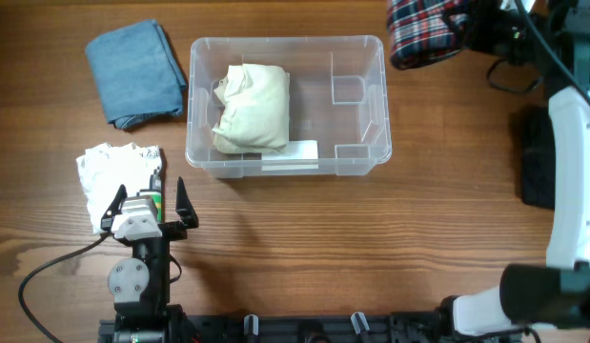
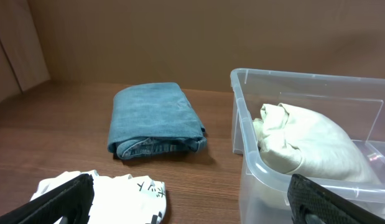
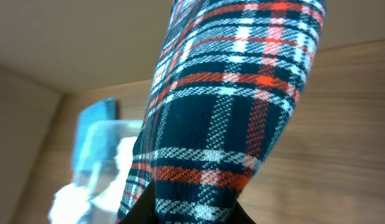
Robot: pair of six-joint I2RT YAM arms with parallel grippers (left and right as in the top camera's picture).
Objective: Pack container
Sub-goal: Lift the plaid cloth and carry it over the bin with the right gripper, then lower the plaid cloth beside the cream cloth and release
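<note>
One wooden table (image 1: 371, 248): left pincer (image 1: 150, 187) apart, right pincer (image 1: 463, 26) clamping plaid cloth (image 1: 423, 38).

Folded jeans (image 1: 135, 72) beside white printed cloth (image 1: 111, 171); plaid cloth (image 1: 423, 33) apart.

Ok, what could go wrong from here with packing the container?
The plaid cloth hangs bunched from the right gripper, outside the container; released early, it may catch the rim. The cream garment fills the left half, so the plaid could pile on it rather than the free right side.

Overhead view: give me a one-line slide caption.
Right gripper holds plaid cloth beyond the container with cream garment inside; left gripper open by white cloth.
</note>
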